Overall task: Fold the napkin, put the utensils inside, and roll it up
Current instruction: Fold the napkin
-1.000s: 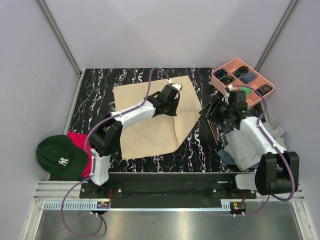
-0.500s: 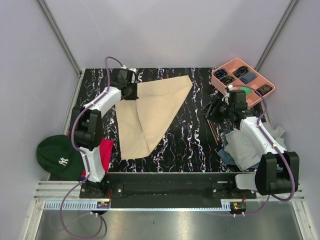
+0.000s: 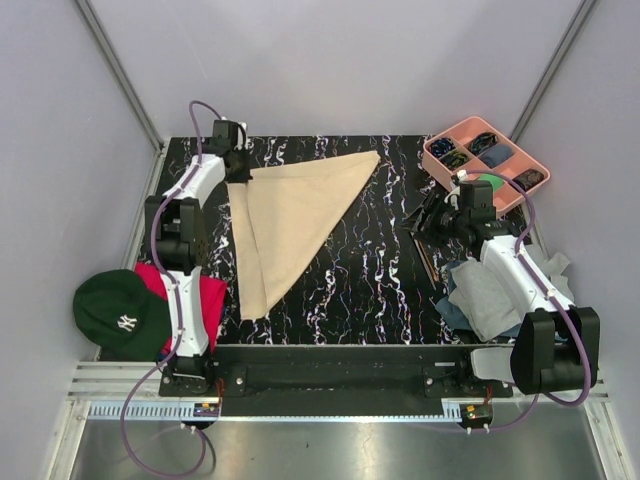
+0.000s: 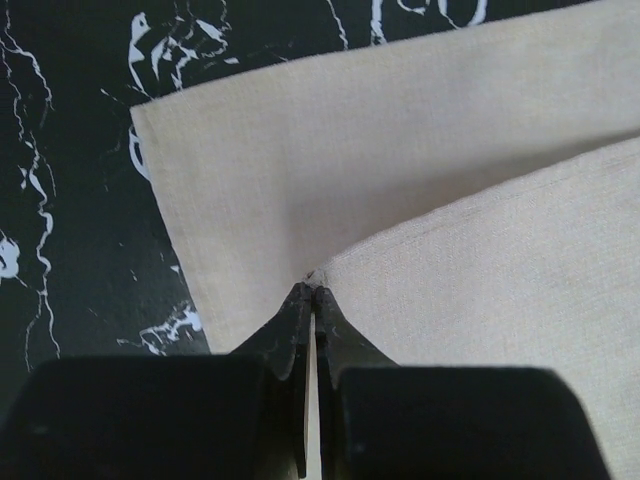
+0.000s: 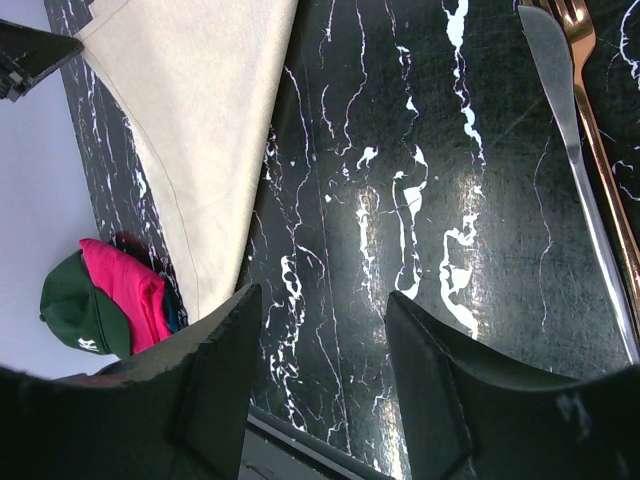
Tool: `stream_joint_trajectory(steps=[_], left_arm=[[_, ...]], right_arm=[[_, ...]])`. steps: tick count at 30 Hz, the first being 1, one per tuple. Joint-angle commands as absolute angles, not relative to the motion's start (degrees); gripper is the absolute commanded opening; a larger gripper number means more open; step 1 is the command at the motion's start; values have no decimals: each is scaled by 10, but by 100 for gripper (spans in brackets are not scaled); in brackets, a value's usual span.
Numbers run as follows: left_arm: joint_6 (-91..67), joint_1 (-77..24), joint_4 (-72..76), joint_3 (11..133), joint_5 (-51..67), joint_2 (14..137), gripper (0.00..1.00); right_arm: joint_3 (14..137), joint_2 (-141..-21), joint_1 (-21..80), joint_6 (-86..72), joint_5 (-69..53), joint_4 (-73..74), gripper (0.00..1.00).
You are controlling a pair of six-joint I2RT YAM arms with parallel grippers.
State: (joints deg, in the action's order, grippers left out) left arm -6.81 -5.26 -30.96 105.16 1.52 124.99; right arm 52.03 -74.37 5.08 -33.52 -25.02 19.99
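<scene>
left end effector [image 4: 312, 292] clamped on napkin [image 4: 420, 170] corner | right end effector [image 5: 322, 335] apart, empty | utensils [image 5: 585, 150] near it on tabletop [image 5: 400, 200]

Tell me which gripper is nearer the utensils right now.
Right. The right gripper is open, just beside the utensils on the table's right side. The left gripper is across the table, shut on the napkin at its far-left corner.

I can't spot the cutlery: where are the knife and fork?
Top view: the metal knife and fork lie on the black marbled table's right side, left of the grey cloth pile.
</scene>
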Motion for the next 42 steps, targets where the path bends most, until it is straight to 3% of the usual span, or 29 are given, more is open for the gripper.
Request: stream_joint_trajectory(steps=[1, 19, 42], left_arm=[[-48, -35, -323, 1104, 33, 1274, 0], [-57, 0, -323, 1199, 75, 1342, 0], [-56, 42, -326, 1227, 95, 1353, 0]], right_arm=[[520, -724, 48, -340, -257, 193, 61], [517, -728, 48, -347, -250, 194, 62], [519, -734, 48, -350, -247, 194, 62]])
